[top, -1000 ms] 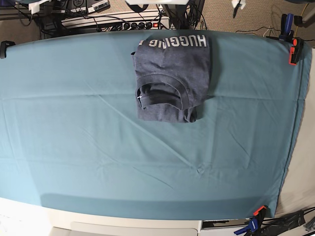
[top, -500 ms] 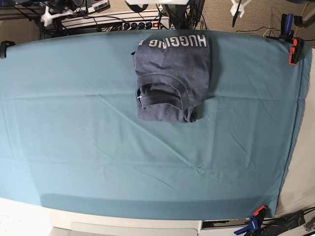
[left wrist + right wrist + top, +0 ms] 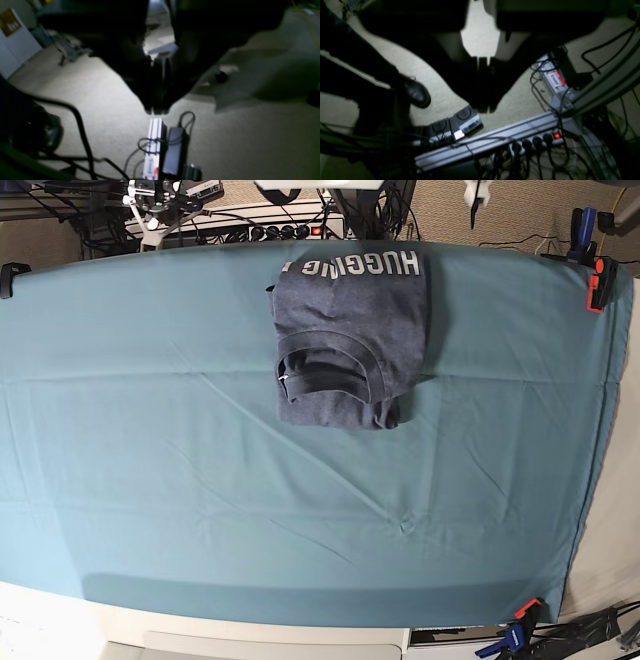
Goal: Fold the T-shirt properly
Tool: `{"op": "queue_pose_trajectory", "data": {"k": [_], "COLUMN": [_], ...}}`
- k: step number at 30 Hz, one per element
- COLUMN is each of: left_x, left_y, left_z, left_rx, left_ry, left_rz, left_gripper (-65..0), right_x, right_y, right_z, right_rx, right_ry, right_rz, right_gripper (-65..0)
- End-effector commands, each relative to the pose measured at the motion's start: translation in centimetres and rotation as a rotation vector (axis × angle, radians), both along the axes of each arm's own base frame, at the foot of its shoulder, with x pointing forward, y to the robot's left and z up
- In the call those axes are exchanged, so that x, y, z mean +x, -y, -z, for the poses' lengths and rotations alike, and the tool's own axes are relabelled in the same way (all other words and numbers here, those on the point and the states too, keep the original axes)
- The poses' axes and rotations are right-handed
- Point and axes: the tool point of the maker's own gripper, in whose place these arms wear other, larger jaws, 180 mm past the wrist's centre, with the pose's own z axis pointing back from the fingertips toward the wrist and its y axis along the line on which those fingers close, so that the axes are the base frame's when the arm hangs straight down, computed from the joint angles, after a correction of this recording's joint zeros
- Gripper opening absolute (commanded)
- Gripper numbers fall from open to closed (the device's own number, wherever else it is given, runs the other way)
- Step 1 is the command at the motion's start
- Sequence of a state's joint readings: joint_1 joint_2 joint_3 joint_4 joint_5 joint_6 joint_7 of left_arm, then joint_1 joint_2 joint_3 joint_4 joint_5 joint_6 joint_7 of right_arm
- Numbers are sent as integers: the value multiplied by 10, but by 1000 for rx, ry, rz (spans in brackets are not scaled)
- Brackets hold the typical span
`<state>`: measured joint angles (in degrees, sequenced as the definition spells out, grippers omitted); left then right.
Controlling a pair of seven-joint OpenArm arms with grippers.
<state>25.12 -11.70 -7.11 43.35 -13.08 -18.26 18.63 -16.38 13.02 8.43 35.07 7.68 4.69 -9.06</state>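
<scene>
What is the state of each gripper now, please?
Left gripper: closed, holding nothing, over the floor.
Right gripper: closed, holding nothing, over the floor.

- T-shirt (image 3: 352, 340): heathered cotton-like knit, matt; ribbed collar.
- Table cloth (image 3: 200, 480) on counter: smooth matt teal fabric, lightly creased.
- Floor (image 3: 250, 140): rough carpet.

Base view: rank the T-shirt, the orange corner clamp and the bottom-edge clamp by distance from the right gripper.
1. T-shirt, far middle of the table, nearest the right gripper.
2. orange clamp, far corner, opposite side.
3. blue-and-orange clamp, near corner, farthest.
</scene>
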Motion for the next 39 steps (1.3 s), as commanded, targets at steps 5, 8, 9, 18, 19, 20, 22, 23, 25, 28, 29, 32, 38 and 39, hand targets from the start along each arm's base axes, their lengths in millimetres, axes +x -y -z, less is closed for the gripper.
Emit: {"op": "queue_pose_trajectory", "data": {"k": [5, 8, 9, 18, 19, 20, 22, 23, 25, 28, 29, 32, 38, 39], "left_x": [27, 34, 37, 29, 26, 24, 17, 15, 9, 4, 3, 6, 34, 40], "left_y": [-3, 4, 8, 16, 18, 19, 21, 22, 24, 38, 43, 60, 91, 92], "left_z": [19, 26, 28, 35, 35, 35, 35, 36, 37, 38, 38, 38, 37, 37], "left_rx": [109, 123, 120, 129, 126, 123, 136, 154, 184, 186, 190, 206, 156, 154], "left_ry": [36, 23, 26, -22, -33, -46, -70, -77, -87, -89, -83, -58, -42, -38], "left_rz": [-3, 21, 28, 92, 94, 96, 123, 146, 189, 243, 272, 331, 145, 118], "left_gripper": [-650, -650, -650, -650, -650, -650, -650, -650, -650, -650, -650, -650, -650, -650], "right_x": [-10, -10, -9, -1, -1, -2, -3, -2, 0, -2, -4, -12, -19, -19], "right_y": [5, 6, 5, -14, -18, -21, -29, -33, -40, -48, -51, -51, -74, -78], "right_z": [3, 4, 4, 11, 13, 16, 20, 22, 24, 26, 27, 29, 34, 34], "right_rx": [-20, -20, -20, 84, 102, 111, 129, 136, 148, 157, 154, 90, 117, 129], "right_ry": [6, 4, 3, -28, -37, -52, -73, -76, -75, -94, -112, -178, -213, -208], "right_rz": [-21, -19, -21, -37, -33, -26, -13, -9, -7, -31, -66, -172, -168, -151], "right_gripper": [-650, -650, -650, -650, -650, -650, -650, -650, -650, -650, -650, -650, -650, -650]}}
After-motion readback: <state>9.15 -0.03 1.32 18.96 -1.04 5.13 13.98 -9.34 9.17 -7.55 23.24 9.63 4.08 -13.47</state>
